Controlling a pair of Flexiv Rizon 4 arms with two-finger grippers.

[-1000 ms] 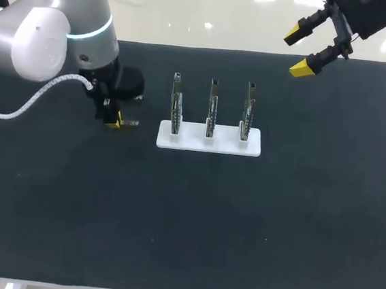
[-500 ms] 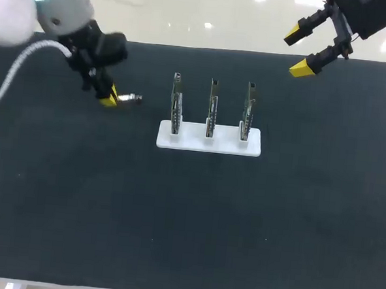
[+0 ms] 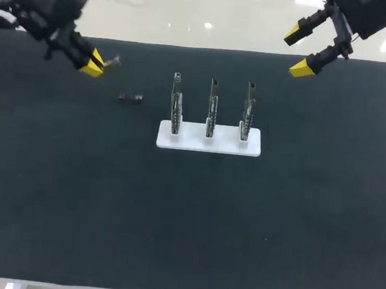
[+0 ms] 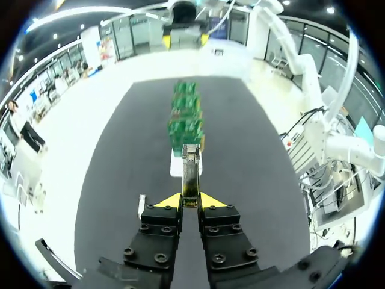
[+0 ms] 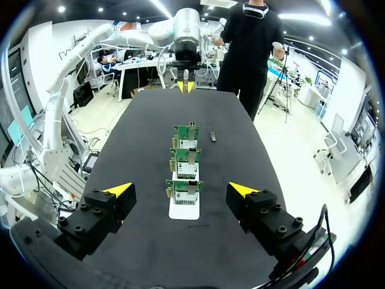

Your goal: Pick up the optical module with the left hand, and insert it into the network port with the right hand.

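My left gripper [image 3: 91,62] hangs above the table's far left corner, shut on a slim metal optical module [image 3: 113,60] that sticks out past its yellow tips. In the left wrist view the module [image 4: 190,170] stands between the fingers of the left gripper [image 4: 190,201] and points at the row of green port boards [image 4: 186,114]. Three such boards [image 3: 212,109] stand upright in a white base [image 3: 208,145] at mid-table. My right gripper [image 3: 298,51] is open, high over the far right edge. From its wrist view the boards [image 5: 185,162] lie ahead of its wide-apart fingers [image 5: 118,191].
A second optical module [image 3: 130,98] lies flat on the black mat left of the boards, also visible beside my left gripper [image 4: 142,205] and right of the boards from the right wrist [image 5: 212,136].
My left arm has risen from the mat beside the boards and turned with the module held. The second module stayed on the mat. The right arm is still.
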